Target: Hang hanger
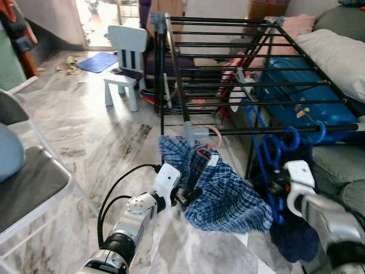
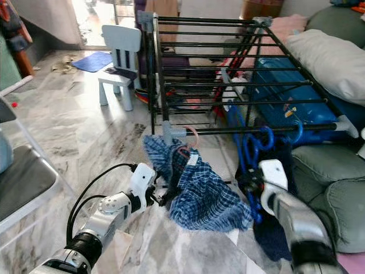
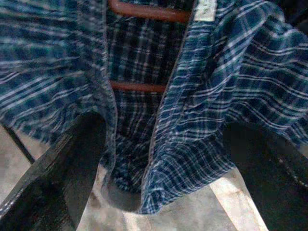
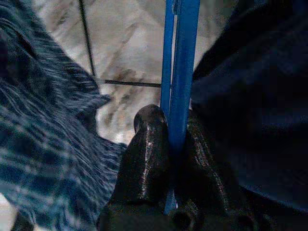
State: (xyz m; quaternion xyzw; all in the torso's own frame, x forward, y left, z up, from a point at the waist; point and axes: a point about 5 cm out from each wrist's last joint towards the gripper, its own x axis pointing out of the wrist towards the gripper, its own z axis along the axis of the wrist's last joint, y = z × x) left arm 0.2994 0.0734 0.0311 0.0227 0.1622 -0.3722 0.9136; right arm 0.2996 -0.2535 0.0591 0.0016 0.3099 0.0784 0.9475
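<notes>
A blue plaid garment (image 1: 225, 191) hangs on a pink hanger (image 1: 212, 140) hooked over the front bar of the black drying rack (image 1: 256, 130). My left gripper (image 1: 191, 195) is open at the garment's lower left edge; its fingers (image 3: 62, 168) straddle the cloth, with the hanger's bars (image 3: 144, 11) behind. Blue hangers (image 1: 274, 149) with a dark navy garment (image 1: 293, 234) hang from the same bar to the right. My right gripper (image 2: 251, 184) is shut on a blue hanger (image 4: 179, 72), its fingers (image 4: 147, 154) pinching the thin bar.
A white child's chair (image 1: 125, 63) stands on the marble floor beyond the rack's left end. A grey folding chair (image 1: 25, 182) is at the near left. A sofa with a pillow (image 1: 336, 57) and green cushions (image 2: 331, 182) lies right of the rack.
</notes>
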